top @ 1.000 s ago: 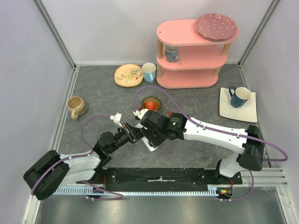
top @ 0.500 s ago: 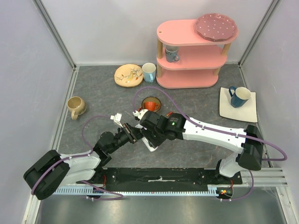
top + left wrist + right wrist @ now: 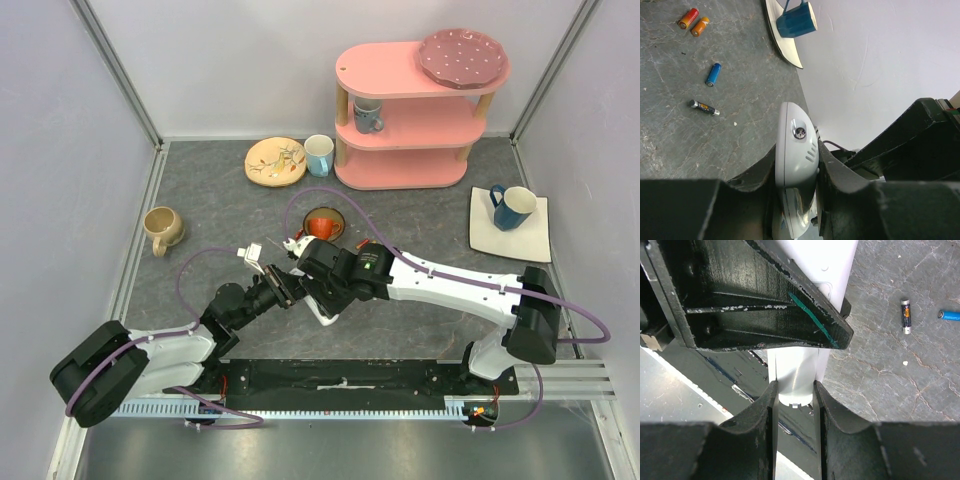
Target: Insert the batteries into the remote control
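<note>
The left gripper [image 3: 797, 165] and right gripper [image 3: 793, 390] each clench an end of the white remote control [image 3: 796, 130], held off the counter [image 3: 670, 132] seemingly to brace it for opening, while the batteries [image 3: 713, 74] lie loose below.

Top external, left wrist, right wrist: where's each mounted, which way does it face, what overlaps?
Top external: above and behind the bases, looking down on the table; both arms show.
Left wrist: looks along the left gripper, clamped on the remote control, toward a dark battery and blue battery.
Right wrist: looks along the right gripper, also gripping the remote, with the left gripper above it.
Shared: both wrist views show the remote and those two batteries.
</note>
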You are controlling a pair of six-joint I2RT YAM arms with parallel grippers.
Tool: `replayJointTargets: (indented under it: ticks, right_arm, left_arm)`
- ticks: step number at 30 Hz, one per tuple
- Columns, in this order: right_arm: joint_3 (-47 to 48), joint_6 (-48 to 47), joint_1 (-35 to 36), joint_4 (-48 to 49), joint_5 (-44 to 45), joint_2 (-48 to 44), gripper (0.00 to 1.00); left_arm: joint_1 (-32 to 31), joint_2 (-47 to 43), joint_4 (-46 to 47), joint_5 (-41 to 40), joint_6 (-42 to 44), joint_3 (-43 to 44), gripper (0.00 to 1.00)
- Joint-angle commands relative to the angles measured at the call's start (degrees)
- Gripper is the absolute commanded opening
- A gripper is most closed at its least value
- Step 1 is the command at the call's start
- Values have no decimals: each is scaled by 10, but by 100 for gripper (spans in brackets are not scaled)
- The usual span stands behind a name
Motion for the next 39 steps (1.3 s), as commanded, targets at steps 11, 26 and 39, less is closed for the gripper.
replayJointTargets:
  ticks: [11, 26, 39]
  right_arm:
    - [2, 16, -4, 61, 44, 3, 35]
    - [4, 13, -4, 51, 53, -11, 53]
    - [26, 27, -4, 50, 28, -53, 68]
  left_arm:
    - [-19, -14, 72, 27, -10, 10, 2]
    - [-20, -18, 48, 23, 0, 13, 2]
    - [-19, -1, 41, 13, 9, 19, 2]
